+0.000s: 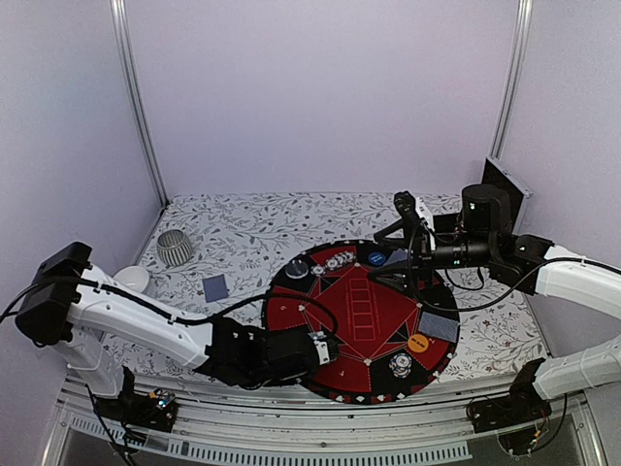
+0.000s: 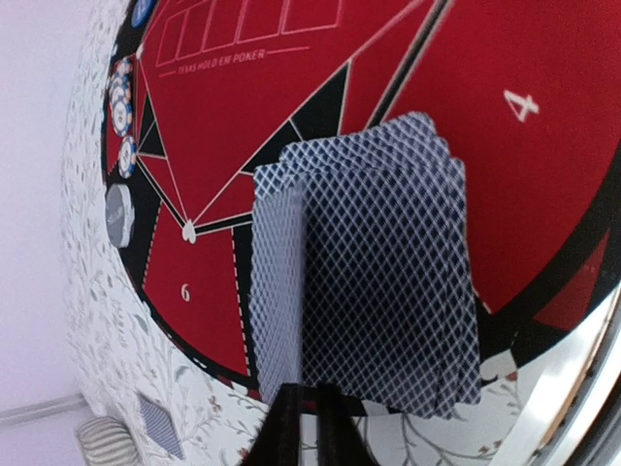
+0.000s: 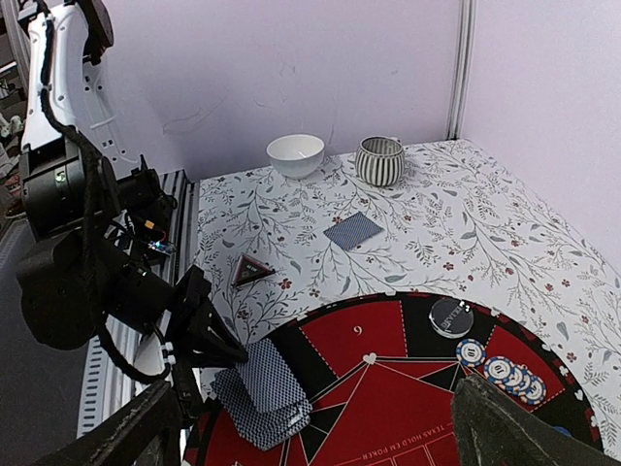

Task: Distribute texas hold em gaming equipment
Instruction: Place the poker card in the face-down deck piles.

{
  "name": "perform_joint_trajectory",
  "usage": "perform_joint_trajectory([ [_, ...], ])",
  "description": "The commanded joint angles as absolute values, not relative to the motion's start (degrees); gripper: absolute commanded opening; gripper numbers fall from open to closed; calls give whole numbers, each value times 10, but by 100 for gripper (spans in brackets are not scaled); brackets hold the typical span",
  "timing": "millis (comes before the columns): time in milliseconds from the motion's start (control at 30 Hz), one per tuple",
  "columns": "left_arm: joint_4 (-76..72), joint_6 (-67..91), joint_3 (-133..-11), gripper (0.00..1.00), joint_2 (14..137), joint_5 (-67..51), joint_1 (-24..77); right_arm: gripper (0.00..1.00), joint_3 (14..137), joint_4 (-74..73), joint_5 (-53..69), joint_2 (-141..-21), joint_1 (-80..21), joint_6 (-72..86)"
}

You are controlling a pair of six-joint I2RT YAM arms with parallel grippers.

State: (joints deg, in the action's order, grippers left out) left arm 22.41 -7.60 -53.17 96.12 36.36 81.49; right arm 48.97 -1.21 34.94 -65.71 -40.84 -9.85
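Dealing cards looks like the step in hand; the left gripper (image 2: 304, 408) holds a card or a few above a fanned deck (image 2: 378, 282) on the near-left part of the mat (image 1: 369, 311); the right gripper (image 1: 396, 243) hangs wide open and holds nothing, over the mat's far edge; next, I judge, the left gripper must lay what it holds down on the mat.

Counted:
- three card piles besides the left gripper's: one on the table (image 1: 215, 287); one at the mat's right edge (image 1: 437, 325); one under the right gripper
- two chip clusters (image 1: 340, 260)
- three discs (image 1: 418, 342)
- one triangle (image 3: 254, 269)

A fixed camera looks down from above and behind both arm bases, taking in the whole table (image 1: 252, 228) and round mat (image 1: 364, 320). The left wrist camera sits tilted, very close behind a deck of cards (image 2: 378, 282). The right wrist camera looks from farther off across the mat toward the left arm (image 3: 68, 291). All three share the mat and a striped cup (image 1: 176, 249).
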Motion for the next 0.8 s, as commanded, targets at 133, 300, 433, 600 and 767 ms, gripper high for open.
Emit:
perform_joint_trajectory([
  [133, 176, -101, -518, 46, 934, 350, 822, 99, 485, -1, 361, -642, -409, -91],
  [300, 190, -106, -519, 56, 893, 313, 821, 99, 487, -1, 365, -646, -409, -92],
  [433, 197, -84, -530, 68, 855, 299, 803, 99, 487, 1, 366, -648, -409, -90],
  [600, 287, 57, -580, 71, 830, 185, 594, 99, 488, 1, 359, -642, -409, -84],
  [767, 346, 150, -579, 98, 835, 149, 410, 99, 484, 3, 359, -635, -408, -82],
])
